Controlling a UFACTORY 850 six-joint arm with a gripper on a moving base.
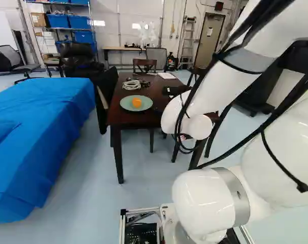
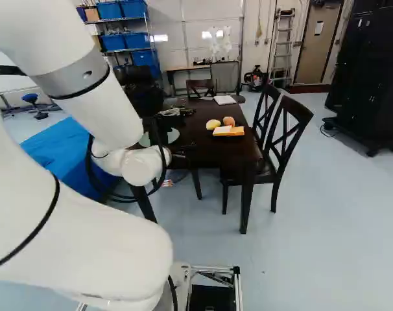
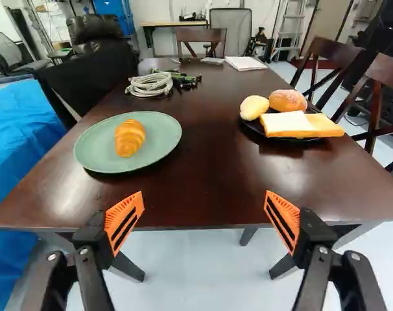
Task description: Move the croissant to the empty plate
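In the left base view the orange-brown croissant (image 1: 136, 102) lies on a round green plate (image 1: 125, 104) on the dark table. The wrist view shows the same croissant (image 3: 130, 138) near the middle of the green plate (image 3: 96, 150). My gripper (image 3: 204, 207) stands wide open before the table's near edge, nothing between its orange pads; croissant and green plate are ahead, toward the left finger's side. A black plate (image 3: 251, 126), farther on toward the right finger's side, holds a pale bun, a round brown bread and bread slices. My arm hides the gripper in the base views.
Coiled cable (image 3: 150, 84) and small dark items lie beyond the green plate, with white paper (image 3: 246, 63) farther back. Dark chairs (image 2: 286, 139) line one side of the table (image 2: 200, 133). A blue-covered surface (image 1: 37, 132) stands on the other side, near a black-draped chair.
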